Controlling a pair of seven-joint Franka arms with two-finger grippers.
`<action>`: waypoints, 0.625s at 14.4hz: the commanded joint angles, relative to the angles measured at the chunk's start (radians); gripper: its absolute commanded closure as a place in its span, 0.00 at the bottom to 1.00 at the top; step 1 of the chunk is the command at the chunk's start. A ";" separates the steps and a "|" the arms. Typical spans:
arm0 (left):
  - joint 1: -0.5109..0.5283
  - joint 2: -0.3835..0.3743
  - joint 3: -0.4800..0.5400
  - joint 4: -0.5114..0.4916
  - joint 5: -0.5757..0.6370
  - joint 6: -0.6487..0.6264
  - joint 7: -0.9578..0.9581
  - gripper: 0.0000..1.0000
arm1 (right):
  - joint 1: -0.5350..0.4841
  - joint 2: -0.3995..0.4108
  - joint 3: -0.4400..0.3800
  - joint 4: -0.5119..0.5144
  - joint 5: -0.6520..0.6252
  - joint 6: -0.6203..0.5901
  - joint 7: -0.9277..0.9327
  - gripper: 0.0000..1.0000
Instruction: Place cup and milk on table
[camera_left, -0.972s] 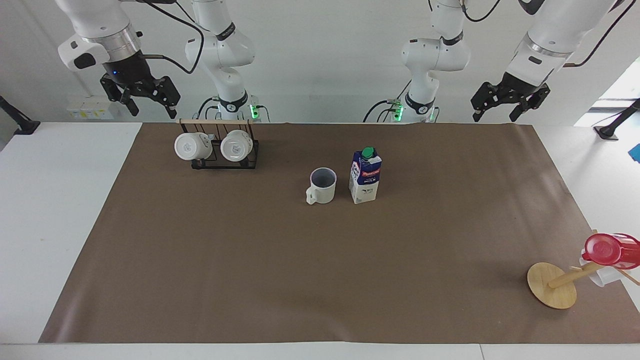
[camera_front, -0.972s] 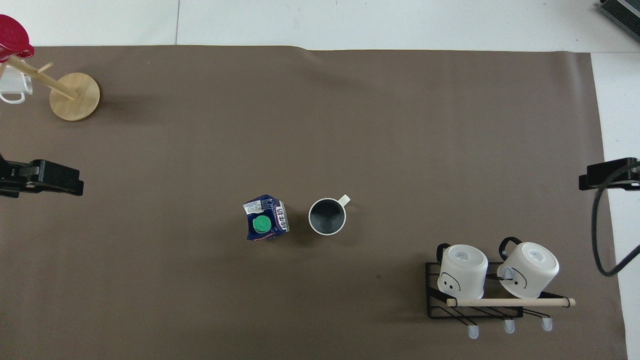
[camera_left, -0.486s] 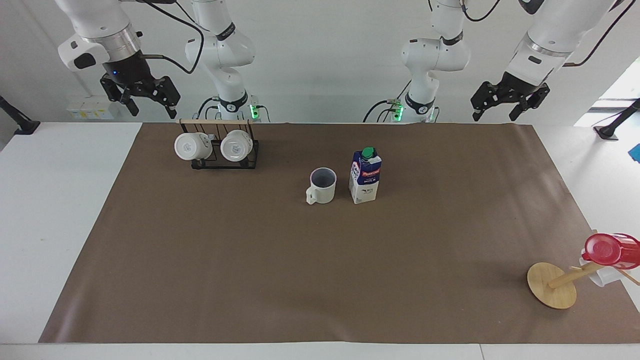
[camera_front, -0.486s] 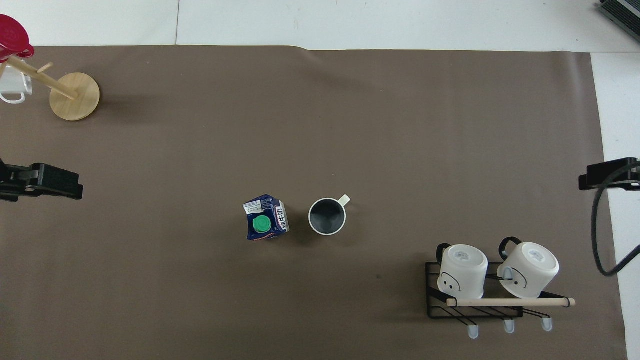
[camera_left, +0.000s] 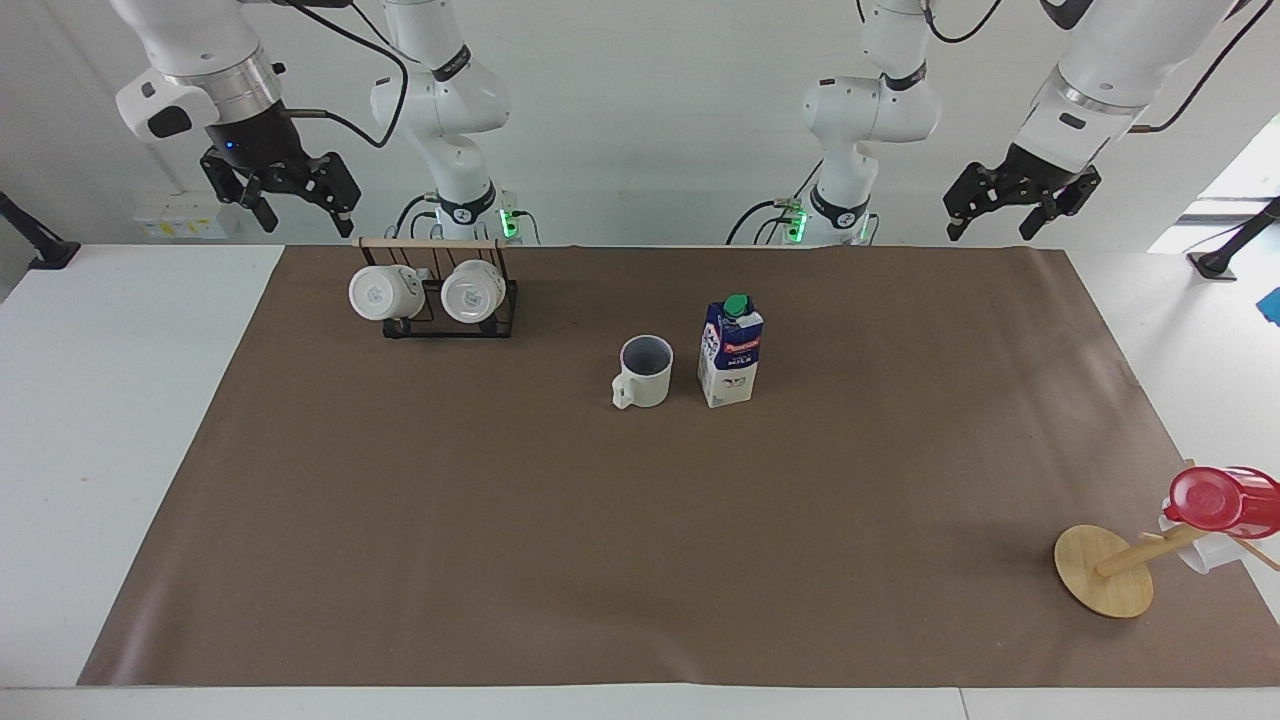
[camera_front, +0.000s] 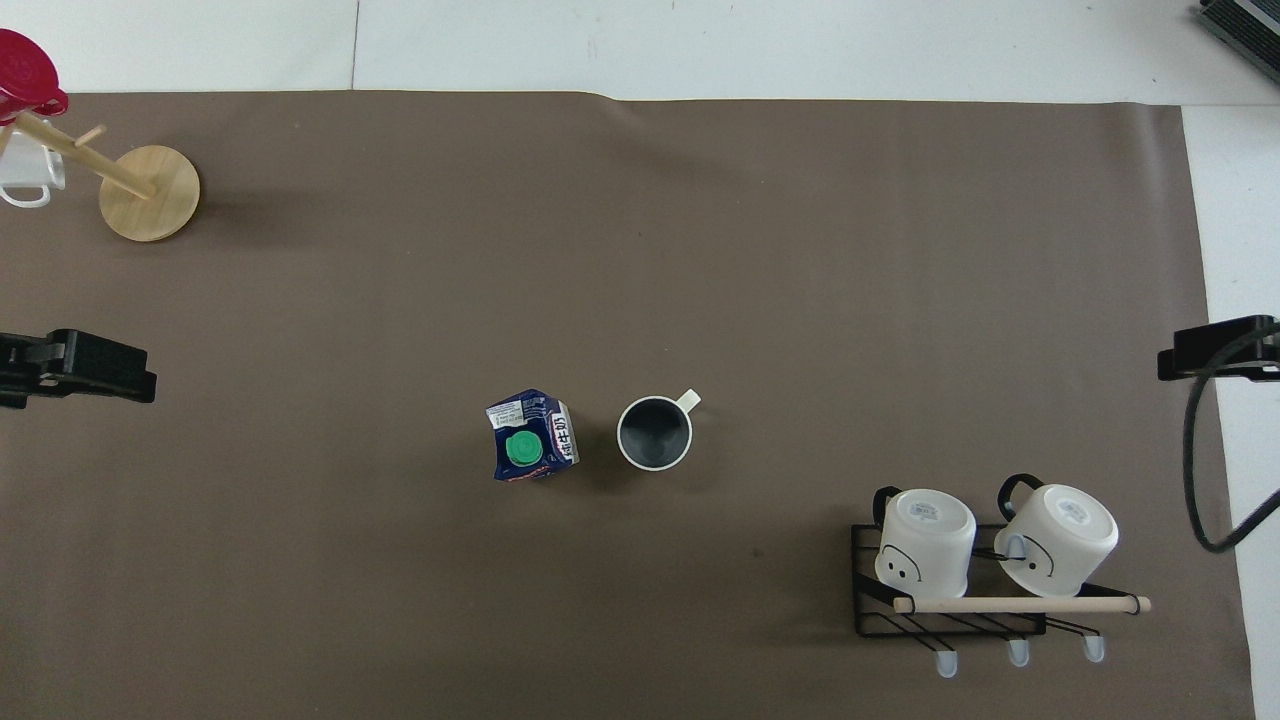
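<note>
Both arms wait raised at the two side ends of the table (camera_left: 120, 420). Right gripper (camera_left: 296, 208) hangs at its own arm's end, over the mat's (camera_left: 640, 560) right edge, about halfway out, fingers spread, holding nothing. Left gripper (camera_left: 1022, 208) hangs at the other end, over the mat's left side, about halfway out, fingers apart too, empty.

Nearer the robots and inward of the right gripper: black wire rack (camera_left: 450, 315) with a wooden rail, two white mugs (camera_left: 383, 292) hung on it, bases facing out.

Between the two grippers, mid-mat and farther out than the rack: cup (camera_left: 643, 372) upright, dark inside shows nothing in it, handle toward the right arm's end. Milk (camera_left: 731, 352) upright just beside it on the left arm's side, green cap on, a small gap between them. Both well apart from either gripper, open mat all round.

Farthest out, at the left gripper's end by the mat's corner: wooden stand (camera_left: 1105, 570) with round base, red cup (camera_left: 1215, 498) on a peg, a white cup (camera_left: 1195, 550) partly hidden under it.

Broad bare mat from the cup out to the table's far edge.
</note>
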 joint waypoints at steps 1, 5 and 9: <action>0.014 -0.031 -0.008 -0.034 0.002 -0.002 0.009 0.00 | -0.005 -0.006 0.002 0.004 0.019 -0.011 0.012 0.00; 0.017 -0.033 -0.008 -0.034 0.002 -0.002 0.009 0.00 | -0.005 -0.005 0.004 0.002 0.019 -0.011 0.012 0.00; 0.016 -0.033 -0.008 -0.034 0.002 -0.010 0.014 0.00 | -0.005 -0.006 0.002 0.004 0.019 -0.011 0.012 0.00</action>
